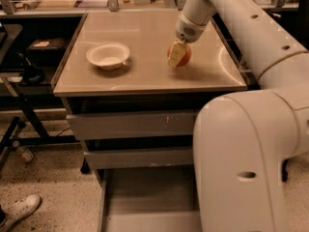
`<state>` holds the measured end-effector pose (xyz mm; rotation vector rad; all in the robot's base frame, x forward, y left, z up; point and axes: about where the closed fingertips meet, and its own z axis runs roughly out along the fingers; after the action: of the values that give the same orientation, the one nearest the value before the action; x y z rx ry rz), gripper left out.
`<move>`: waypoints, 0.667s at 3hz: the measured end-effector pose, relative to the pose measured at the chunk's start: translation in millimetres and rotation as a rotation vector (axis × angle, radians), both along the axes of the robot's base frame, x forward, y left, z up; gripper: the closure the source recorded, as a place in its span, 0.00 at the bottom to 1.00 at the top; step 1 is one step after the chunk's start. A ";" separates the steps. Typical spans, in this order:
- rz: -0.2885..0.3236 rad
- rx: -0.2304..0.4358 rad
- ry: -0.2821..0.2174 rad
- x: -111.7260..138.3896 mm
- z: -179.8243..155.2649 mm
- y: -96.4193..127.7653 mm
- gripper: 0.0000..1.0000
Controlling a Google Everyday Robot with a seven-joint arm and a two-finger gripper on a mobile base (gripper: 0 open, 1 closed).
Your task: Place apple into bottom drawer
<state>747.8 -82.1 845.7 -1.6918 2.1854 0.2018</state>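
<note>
The red-orange apple (187,55) is held just above the tan countertop (145,30), right of centre. My gripper (178,57) reaches down from the white arm and is shut on the apple, with a pale finger (175,55) covering its left half. The apple is just above the surface. The bottom drawer (145,192) is pulled open below the cabinet and shows a flat grey floor with nothing in it. Its right part is hidden behind my arm's large white body (241,153).
A white bowl (108,55) stands on the countertop to the apple's left. The upper drawer front (130,125) and the middle drawer front (140,157) are closed. A dark rack (29,57) stands at the left, and a shoe (19,209) is on the speckled floor.
</note>
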 end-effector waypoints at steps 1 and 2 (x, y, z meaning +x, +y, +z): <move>-0.099 0.033 -0.080 -26.8 41.6 -19.9 1.00; -0.176 0.059 -0.124 -68.0 67.1 -31.7 1.00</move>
<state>679.8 -113.8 912.8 -1.4314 2.1981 0.1102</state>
